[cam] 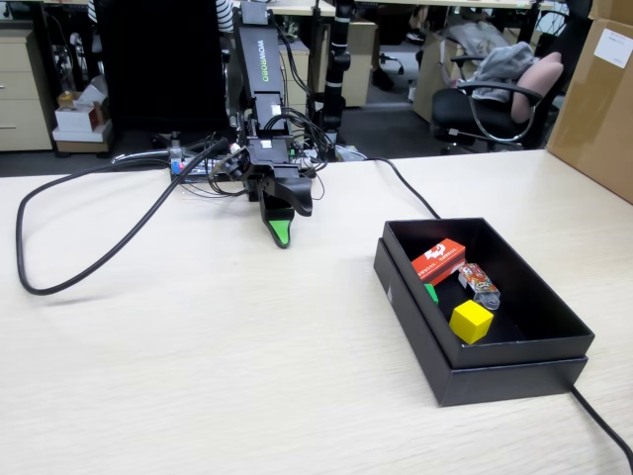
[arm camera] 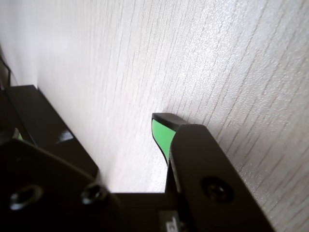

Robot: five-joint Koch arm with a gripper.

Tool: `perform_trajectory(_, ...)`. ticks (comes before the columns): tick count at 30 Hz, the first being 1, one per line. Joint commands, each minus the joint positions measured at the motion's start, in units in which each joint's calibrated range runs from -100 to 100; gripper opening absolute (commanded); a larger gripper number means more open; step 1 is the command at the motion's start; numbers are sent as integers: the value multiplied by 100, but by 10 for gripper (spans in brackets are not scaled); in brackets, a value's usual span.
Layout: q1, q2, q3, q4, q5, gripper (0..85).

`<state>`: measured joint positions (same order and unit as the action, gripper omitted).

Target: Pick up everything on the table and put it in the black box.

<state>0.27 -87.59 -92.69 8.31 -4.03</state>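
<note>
Nearest the fixed camera, the black box (cam: 514, 376) sits on the table (cam: 198, 376) holding the yellow cube (cam: 471, 322), the red carton (cam: 438, 260), a colourful packet (cam: 479, 284) and a sliver of the green cube (cam: 432, 293) beside its left wall. Well apart, the gripper (cam: 281, 235) rests tip-down near the arm's base, carrying nothing; its jaws overlap in both views, so whether they are apart cannot be told. With the tabletop apparently cleared, risks look slight: a further sweep could snag the black cable (cam: 89, 259) looping on the table, or nudge the box.
</note>
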Motion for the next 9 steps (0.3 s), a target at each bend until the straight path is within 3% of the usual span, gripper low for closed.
perform_trajectory(1,0,159,22,-66,0,501)
perform_trajectory(9,5,159,22,-66,0,501)
